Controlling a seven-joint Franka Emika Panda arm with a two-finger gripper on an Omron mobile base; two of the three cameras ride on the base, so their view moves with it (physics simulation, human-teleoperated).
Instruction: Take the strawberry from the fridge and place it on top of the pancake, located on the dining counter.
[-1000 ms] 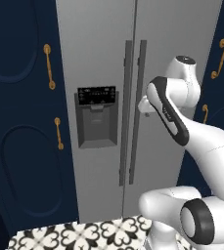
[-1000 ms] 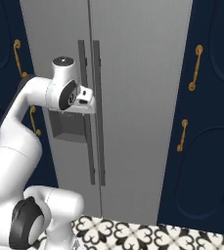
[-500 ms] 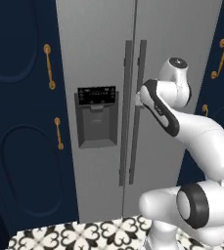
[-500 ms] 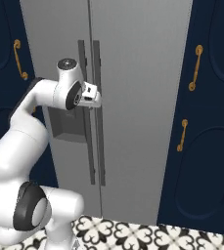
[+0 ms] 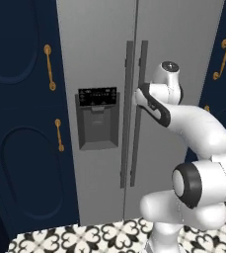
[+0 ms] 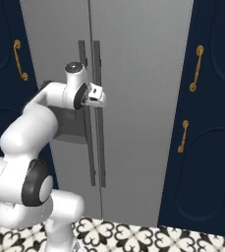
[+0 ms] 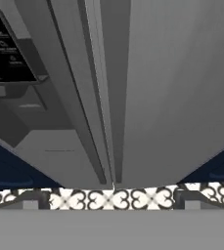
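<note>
The grey two-door fridge [image 5: 183, 49] [image 6: 143, 74] stands shut, so the strawberry is hidden. Its long bar handles [image 5: 143, 64] [image 6: 97, 64] run down the middle seam. My gripper [image 5: 139, 96] [image 6: 100, 97] is at the right door's handle at about dispenser height, close to the bar. Whether it touches the bar I cannot tell. In the hand view the handles [image 7: 96, 97] run up the door, and my fingertips [image 7: 30, 201] stand wide apart at the bottom with nothing between them; the gripper [image 7: 111, 202] is open. The pancake and the dining counter are out of view.
The black dispenser panel [image 5: 98, 97] [image 7: 8, 49] sits on the left door. Navy cabinets [image 5: 20, 99] [image 6: 212, 123] with brass handles [image 5: 48, 66] [image 6: 198, 66] flank the fridge on both sides. Black-and-white patterned floor tiles [image 5: 85, 237] lie in front.
The arm has stretched forward and carried the hand closer to the fridge's right door handle. The jaws have stayed wide. The fridge doors have not moved.
</note>
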